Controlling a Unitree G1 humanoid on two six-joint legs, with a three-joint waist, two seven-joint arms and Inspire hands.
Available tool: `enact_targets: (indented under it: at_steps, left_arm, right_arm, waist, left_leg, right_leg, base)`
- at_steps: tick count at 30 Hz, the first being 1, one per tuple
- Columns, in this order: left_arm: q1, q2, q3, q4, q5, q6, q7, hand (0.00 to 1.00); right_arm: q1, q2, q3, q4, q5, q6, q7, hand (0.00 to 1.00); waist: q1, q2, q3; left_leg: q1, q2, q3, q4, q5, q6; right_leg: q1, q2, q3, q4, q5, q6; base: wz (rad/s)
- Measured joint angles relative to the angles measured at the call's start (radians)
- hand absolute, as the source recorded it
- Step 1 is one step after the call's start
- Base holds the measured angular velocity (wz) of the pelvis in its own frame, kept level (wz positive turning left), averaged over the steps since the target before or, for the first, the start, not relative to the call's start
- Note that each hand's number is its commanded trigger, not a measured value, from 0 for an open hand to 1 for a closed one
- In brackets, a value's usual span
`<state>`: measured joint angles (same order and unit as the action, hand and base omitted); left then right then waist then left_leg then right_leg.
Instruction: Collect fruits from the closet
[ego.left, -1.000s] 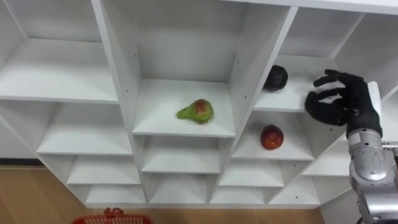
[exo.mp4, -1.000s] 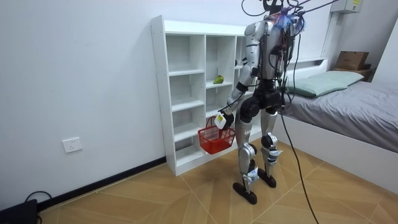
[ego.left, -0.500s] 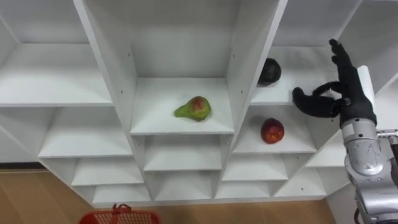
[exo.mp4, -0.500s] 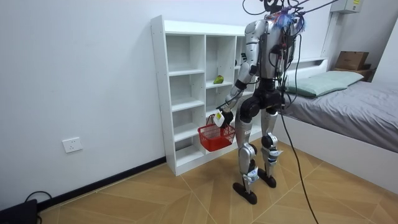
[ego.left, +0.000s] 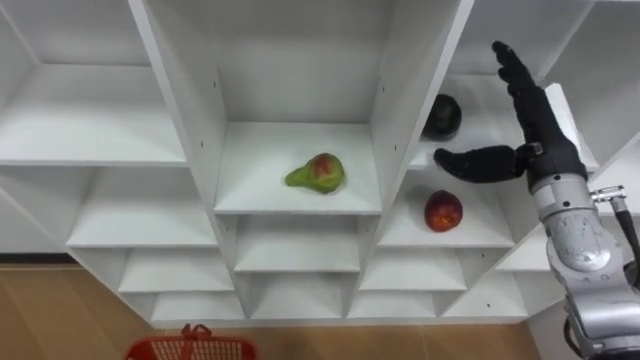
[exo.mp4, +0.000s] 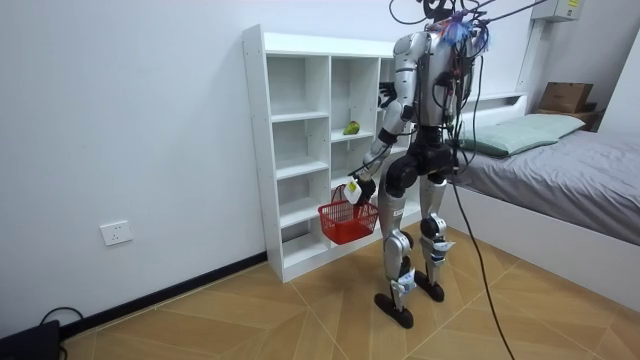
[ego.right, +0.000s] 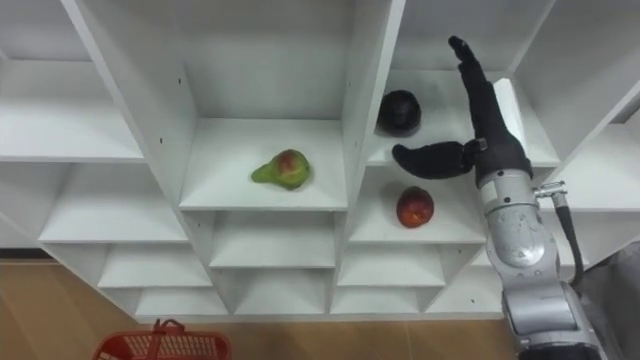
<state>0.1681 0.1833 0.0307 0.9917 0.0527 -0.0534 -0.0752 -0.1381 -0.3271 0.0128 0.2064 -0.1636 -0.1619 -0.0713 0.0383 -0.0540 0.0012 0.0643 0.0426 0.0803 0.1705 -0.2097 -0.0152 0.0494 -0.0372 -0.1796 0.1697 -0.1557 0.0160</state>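
- The pear (ego.left: 317, 173) is green with a red blush on top; it lies on its side, narrow end to the left, on a shelf in the middle column of the white closet (ego.left: 190, 150)
- A dark fruit (ego.left: 442, 116), round and almost black, sits around the middle of a shelf in the next column to the right; what kind it is cannot be told
- A red fruit (ego.left: 443, 211), round and glossy with a paler patch, rests one shelf below the dark one in the same column
- The right hand (ego.left: 543, 152) is raised in front of that right column with its fingers (ego.left: 515, 80) stretched straight upward and the thumb spread out to the left, holding nothing
- The thumb tip lies at a level between the dark fruit and the red one, near both; no contact with either can be seen
- The red basket (ego.left: 188, 347) is cut off by the lower edge of the eye views, so just its rim and handle show above the wooden floor (ego.left: 60, 320)
- In the room view the robot stands upright facing the closet, its body hiding the right column; the basket hangs at the left hand (exo.mp4: 354, 189), whose grip is too small to make out
- A bed (exo.mp4: 560, 170) stands at the room view's right
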Motion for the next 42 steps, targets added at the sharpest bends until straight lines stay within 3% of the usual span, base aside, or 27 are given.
enact_targets:
  at_steps: [8, 20, 26, 28, 31, 42]
  left_arm:
    - [-0.001, 0.0, -0.004, -0.013, 0.0, 0.0, -0.002, 1.0]
    - [-0.002, 0.0, -0.003, -0.015, 0.002, 0.001, -0.018, 1.0]
    - [-0.002, 0.0, -0.002, -0.015, 0.0, 0.009, -0.025, 1.0]
    - [-0.001, 0.001, 0.005, -0.015, -0.003, 0.013, -0.026, 1.0]
    - [-0.003, 0.006, 0.006, -0.015, -0.002, 0.018, -0.029, 1.0]
    - [-0.002, 0.007, 0.006, -0.014, -0.02, 0.024, -0.027, 1.0]
  right_arm:
    - [0.0, -0.002, 0.01, -0.027, -0.001, 0.033, 0.029, 0.0]
    - [0.0, -0.003, 0.01, -0.023, 0.0, 0.033, 0.031, 0.0]
    - [-0.01, -0.01, 0.007, -0.019, 0.014, 0.07, 0.039, 0.0]
    - [-0.034, -0.021, 0.007, -0.002, 0.023, 0.078, 0.04, 0.0]
    - [-0.071, -0.027, 0.005, 0.025, 0.041, 0.1, 0.04, 0.0]
    - [-0.17, -0.043, 0.007, 0.158, 0.054, 0.107, 0.112, 0.0]
  waist:
    - [0.002, -0.012, 0.0012]
    - [0.029, -0.019, 0.0001]
    - [0.032, -0.023, 0.0044]
    - [0.033, -0.029, 0.0101]
    - [0.038, -0.037, 0.0072]
    - [0.048, -0.039, 0.0059]
  left_leg:
    - [-0.001, 0.0, 0.0, -0.001, 0.0, 0.0]
    - [-0.006, 0.001, 0.007, 0.0, 0.001, 0.0]
    - [-0.016, 0.001, 0.001, 0.004, 0.002, 0.0]
    - [-0.021, 0.001, -0.002, 0.004, 0.002, 0.0]
    - [-0.026, 0.001, -0.006, 0.003, 0.002, 0.0]
    - [-0.02, 0.0, -0.013, 0.011, 0.002, -0.001]
  right_leg:
    - [-0.002, 0.0, 0.0, 0.0, 0.0, 0.0]
    - [-0.013, 0.0, 0.007, 0.003, 0.001, -0.002]
    - [-0.015, -0.001, -0.004, 0.004, 0.002, -0.002]
    - [-0.016, -0.001, -0.009, 0.003, 0.002, -0.002]
    - [-0.016, -0.001, -0.011, -0.001, 0.002, -0.002]
    - [-0.009, -0.001, -0.016, 0.002, 0.002, -0.003]
  base:
    - [0.0]
    - [-0.01]
    - [0.05]
    - [0.04]
    - [0.03]
    - [0.0]
